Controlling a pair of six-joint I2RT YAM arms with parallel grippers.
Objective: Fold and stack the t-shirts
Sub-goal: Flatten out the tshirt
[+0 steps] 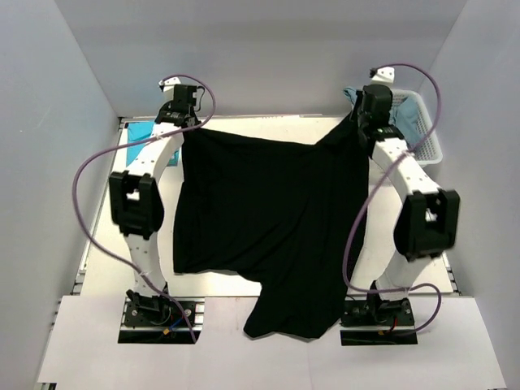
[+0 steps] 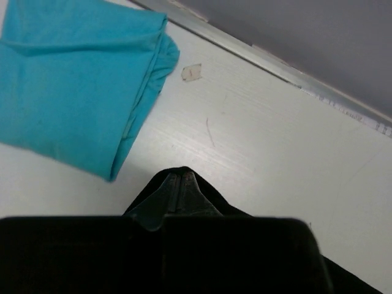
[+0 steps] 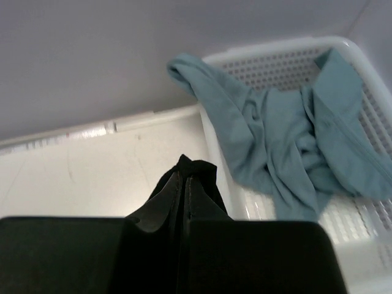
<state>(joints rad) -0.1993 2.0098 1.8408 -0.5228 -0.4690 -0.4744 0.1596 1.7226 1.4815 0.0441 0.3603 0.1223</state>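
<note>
L pincer (image 2: 182, 179) & R pincer (image 3: 185, 171) both clamped on blk tee (image 1: 268, 203), far corners.

You have a white, lightly scuffed table (image 2: 275, 141), edged along its far side by a metal rail (image 2: 294, 76), enclosed on three sides by plain grey-blue walls (image 1: 260, 49) under soft, even light.
</note>
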